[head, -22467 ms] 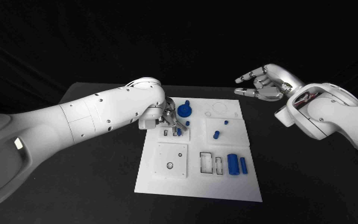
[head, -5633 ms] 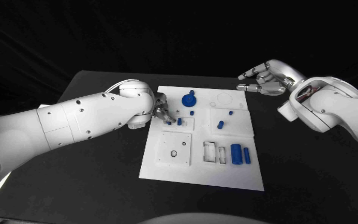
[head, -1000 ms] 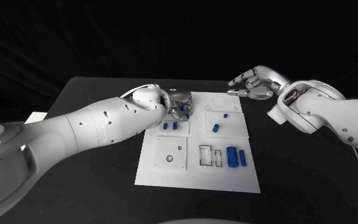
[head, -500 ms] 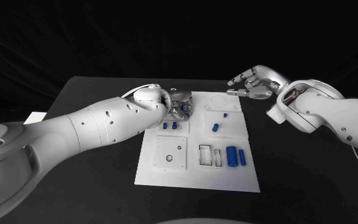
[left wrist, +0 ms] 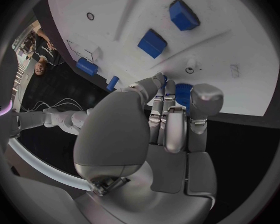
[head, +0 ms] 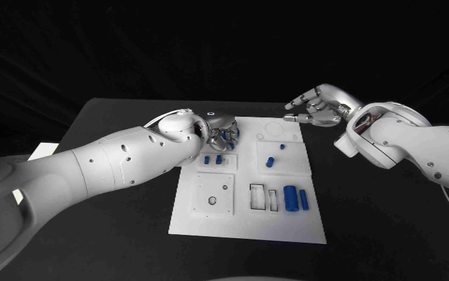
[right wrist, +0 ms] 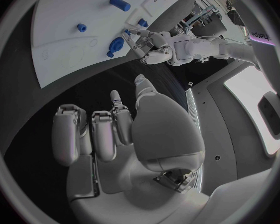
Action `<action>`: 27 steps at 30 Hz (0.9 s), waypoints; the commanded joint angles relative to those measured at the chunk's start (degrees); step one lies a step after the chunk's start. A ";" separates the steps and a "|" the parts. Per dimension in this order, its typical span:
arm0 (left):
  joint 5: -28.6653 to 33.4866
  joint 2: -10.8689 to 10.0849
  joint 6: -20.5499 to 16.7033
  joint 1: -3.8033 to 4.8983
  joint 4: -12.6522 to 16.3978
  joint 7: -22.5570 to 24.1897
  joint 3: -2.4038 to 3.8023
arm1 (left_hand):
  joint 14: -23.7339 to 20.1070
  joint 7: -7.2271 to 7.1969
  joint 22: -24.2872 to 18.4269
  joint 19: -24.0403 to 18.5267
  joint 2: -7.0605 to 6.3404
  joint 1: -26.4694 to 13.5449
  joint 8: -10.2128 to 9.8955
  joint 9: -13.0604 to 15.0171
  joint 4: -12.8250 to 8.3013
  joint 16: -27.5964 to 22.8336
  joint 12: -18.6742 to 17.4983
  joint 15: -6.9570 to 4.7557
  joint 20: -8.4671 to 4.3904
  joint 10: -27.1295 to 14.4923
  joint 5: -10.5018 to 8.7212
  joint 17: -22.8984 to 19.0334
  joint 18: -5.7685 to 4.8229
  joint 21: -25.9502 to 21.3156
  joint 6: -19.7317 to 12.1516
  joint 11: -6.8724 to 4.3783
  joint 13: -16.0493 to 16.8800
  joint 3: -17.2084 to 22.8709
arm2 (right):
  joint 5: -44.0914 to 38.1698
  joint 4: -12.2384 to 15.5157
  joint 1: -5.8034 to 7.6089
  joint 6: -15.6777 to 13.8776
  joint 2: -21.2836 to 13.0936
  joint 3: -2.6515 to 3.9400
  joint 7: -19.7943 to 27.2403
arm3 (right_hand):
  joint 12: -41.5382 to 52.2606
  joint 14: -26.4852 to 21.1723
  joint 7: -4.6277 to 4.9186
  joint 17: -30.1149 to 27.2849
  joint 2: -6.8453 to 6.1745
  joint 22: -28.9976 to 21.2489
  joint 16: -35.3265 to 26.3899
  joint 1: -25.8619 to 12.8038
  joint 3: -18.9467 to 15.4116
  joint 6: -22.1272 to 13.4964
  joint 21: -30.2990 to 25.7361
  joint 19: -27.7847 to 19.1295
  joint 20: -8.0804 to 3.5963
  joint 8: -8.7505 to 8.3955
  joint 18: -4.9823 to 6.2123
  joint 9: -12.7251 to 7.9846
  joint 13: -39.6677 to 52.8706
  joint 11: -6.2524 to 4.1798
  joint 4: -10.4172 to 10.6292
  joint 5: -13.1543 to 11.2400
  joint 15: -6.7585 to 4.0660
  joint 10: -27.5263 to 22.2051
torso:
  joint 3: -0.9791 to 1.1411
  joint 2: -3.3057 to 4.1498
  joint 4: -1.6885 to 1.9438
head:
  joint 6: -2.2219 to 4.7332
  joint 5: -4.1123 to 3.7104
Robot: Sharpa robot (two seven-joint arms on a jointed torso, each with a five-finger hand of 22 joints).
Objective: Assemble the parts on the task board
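1. A black desk (head: 112,164) against a dark backdrop carries the white task board (head: 251,226), which lies in the middle and runs from the near edge toward the far one.
2. The round blue part (right wrist: 115,46) sits near the board's far-left corner; the left hand (head: 219,132) is over it, fingers (left wrist: 201,97) curled close around the small blue piece beside it. Whether they actually pinch it I cannot tell.
3. Two small blue blocks (head: 212,159) stand in the plate just nearer than that, a blue peg (head: 269,161) to the right of them, and two blue cylinders (head: 296,198) lie by the near-right edge.
4. The right hand (head: 317,108) hovers off the board's far-right corner, fingers half curled on nothing.
5. Judged step: gripping the small blue piece beside the round part. The next move likely calls for a firm, square grip and steady downward pressure.
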 commanded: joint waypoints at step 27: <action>4.23 -7.81 -1.74 0.23 4.98 -1.46 1.52 | 2.45 0.54 0.29 1.37 -0.69 -1.73 -0.65 -0.24 -0.48 0.34 -1.27 0.36 0.02 0.88 0.19 -0.17 -0.88 0.45 0.27 0.08 0.15 0.55 | -0.16 -0.13 -0.12 0.79 0.01 0.00 0.41 | 0.11 4.22 -0.17 7.67 0.51 0.06 -0.29 -0.28 -0.33 -0.20 -0.35 -0.12 -0.01 0.33 0.79 0.09 6.69 0.04 0.03 0.02 0.04 -0.24 | -0.07 0.08 -0.08 | 0.23 0.70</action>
